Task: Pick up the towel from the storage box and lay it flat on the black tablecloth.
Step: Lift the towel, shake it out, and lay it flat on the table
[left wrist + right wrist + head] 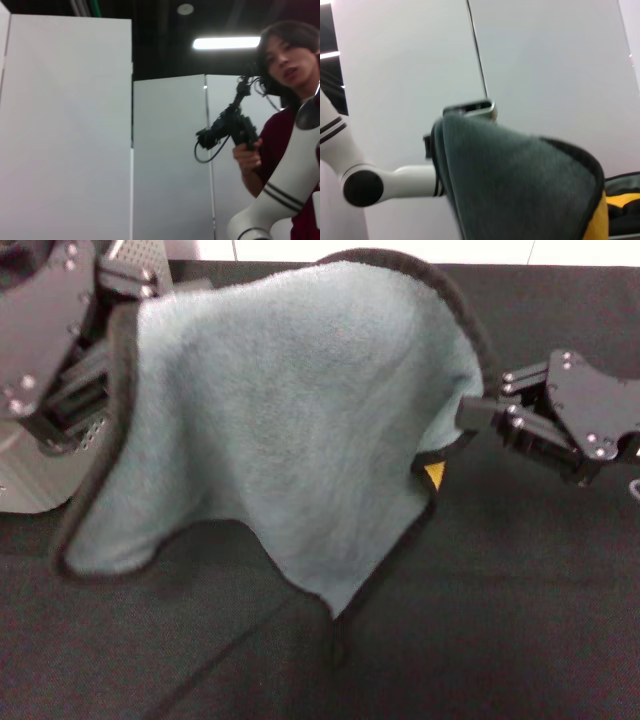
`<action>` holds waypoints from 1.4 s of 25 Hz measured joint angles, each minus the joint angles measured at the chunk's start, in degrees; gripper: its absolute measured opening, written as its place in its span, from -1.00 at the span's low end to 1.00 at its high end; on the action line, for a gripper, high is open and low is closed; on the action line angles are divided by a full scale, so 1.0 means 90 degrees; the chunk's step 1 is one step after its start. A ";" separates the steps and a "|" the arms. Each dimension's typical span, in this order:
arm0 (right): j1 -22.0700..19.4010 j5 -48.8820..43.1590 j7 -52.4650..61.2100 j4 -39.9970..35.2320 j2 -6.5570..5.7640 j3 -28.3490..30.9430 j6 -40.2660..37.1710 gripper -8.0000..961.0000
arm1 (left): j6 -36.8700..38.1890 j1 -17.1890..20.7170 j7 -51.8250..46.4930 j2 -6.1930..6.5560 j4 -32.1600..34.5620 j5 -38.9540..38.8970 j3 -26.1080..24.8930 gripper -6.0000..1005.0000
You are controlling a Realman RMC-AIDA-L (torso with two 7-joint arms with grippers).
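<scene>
White partition panels point(65, 130) close off the room behind my rig, and below me the desk is covered edge to edge by the black tablecloth point(500, 620), a faint crease running across its near part. The storage box point(30, 480) sits at the far left of the cloth, mostly hidden behind my left arm.

The towel point(290, 430) is out of the box and held up in the air between both arms, spread wide like a sheet about to be let down. My left tool point(125, 310) is pinching the top left edge, its fingers pressed together on the black stitching; my right tool point(478, 412) pinches the right edge just above the orange-yellow reverse side showing at a fold. I judge the two-point hold is there to keep the cloth open so it lands flat and not in a heap. The lower edge hangs free, and its lowest corner droops toward the tablecloth, close to or just touching it; I cannot tell which.

The right wrist view shows the towel's fold draped right in front of the lens, yellow reverse side at the edge. In the left wrist view a person point(290, 100) stands behind the rig holding a jointed control arm by its grip point(230, 127).

The lift is done; what remains, as I read it, is lowering both hands evenly and letting go.
</scene>
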 joint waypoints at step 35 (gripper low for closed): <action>-0.0193 -0.1494 0.2248 -0.3636 -0.0010 0.1496 0.0574 -0.96 | -0.0294 0.0167 0.1893 -0.0289 -0.1785 0.1709 -0.0825 -0.69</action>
